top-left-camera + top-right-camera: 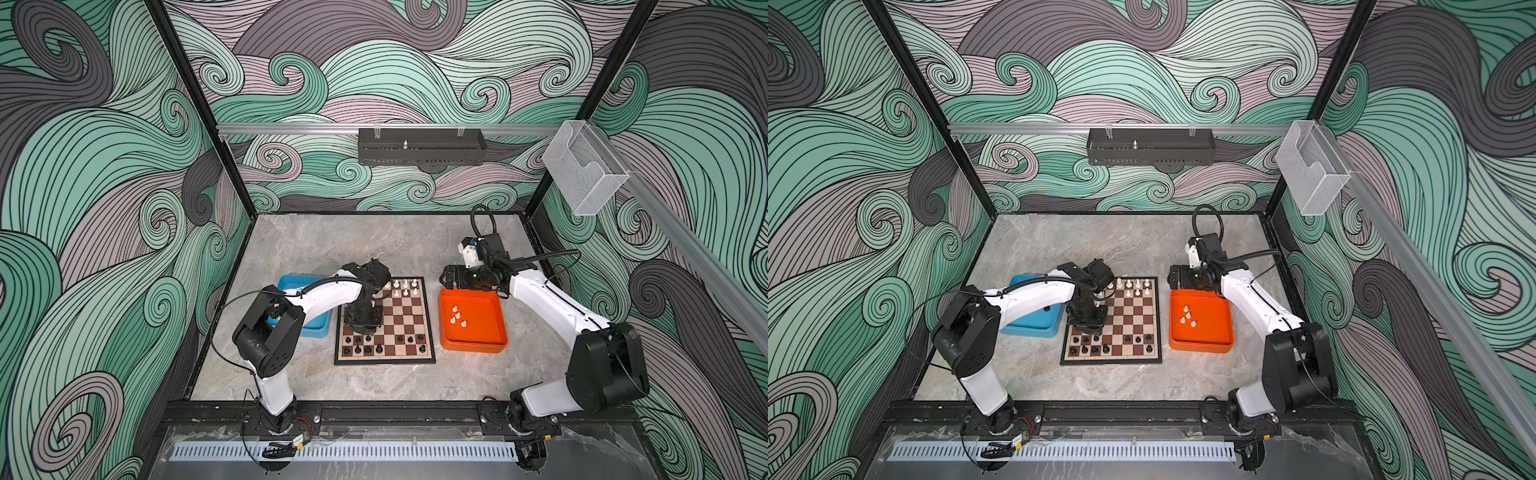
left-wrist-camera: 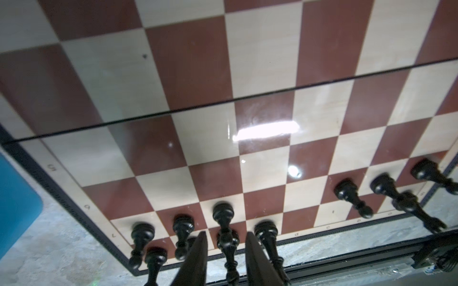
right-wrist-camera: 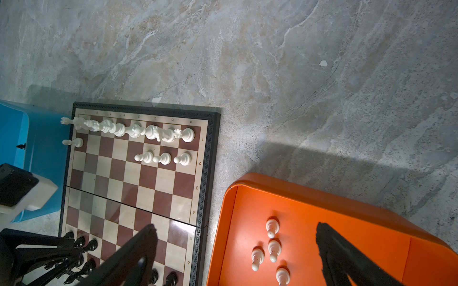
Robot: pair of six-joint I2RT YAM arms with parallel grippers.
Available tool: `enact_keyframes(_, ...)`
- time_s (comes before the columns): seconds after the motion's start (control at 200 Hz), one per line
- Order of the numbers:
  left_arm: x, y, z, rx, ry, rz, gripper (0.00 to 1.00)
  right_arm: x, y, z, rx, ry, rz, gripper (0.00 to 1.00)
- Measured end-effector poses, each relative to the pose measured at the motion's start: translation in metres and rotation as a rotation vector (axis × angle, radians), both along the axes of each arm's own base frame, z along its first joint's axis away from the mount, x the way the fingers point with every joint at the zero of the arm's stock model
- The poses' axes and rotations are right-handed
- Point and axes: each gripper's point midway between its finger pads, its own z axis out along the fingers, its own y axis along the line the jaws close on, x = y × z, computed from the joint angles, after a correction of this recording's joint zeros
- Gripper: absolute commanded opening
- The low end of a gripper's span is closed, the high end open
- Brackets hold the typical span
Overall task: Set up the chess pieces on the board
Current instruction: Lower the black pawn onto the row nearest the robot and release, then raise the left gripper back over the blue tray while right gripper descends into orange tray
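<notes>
Left wrist view showed the left gripper (image 2: 226, 234) with fingers (image 2: 198, 257) slightly apart, straddling a black piece (image 2: 229, 257) at the near edge of the board (image 1: 409, 320), not pinching it. I'd back straight up, since neighbours crowded it. The right gripper (image 3: 236, 225) hung gaping near the orange tray (image 1: 486, 332). Chessmen looked tiny, glossy, round-based; the board lay mid-table between that and the blue tray (image 1: 316, 328).

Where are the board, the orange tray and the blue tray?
board (image 1: 401, 320): in a top view, a bare middle square.
orange tray (image 1: 484, 322): in a top view, its bare floor.
blue tray (image 1: 1030, 326): in a top view, its near side.
</notes>
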Motion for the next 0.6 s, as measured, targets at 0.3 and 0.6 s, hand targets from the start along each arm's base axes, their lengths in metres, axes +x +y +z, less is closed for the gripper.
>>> enact_keyframes(0.3, 0.019, 0.005, 0.032, 0.032, -0.105, 0.015, 0.52, 0.000, 0.000, 0.000, 0.000, 0.000, -0.001, 0.99)
enact_keyframes(0.6, 0.048, 0.016, 0.070, 0.064, -0.243, 0.006, 0.87, -0.007, -0.017, -0.003, -0.064, 0.058, -0.083, 1.00)
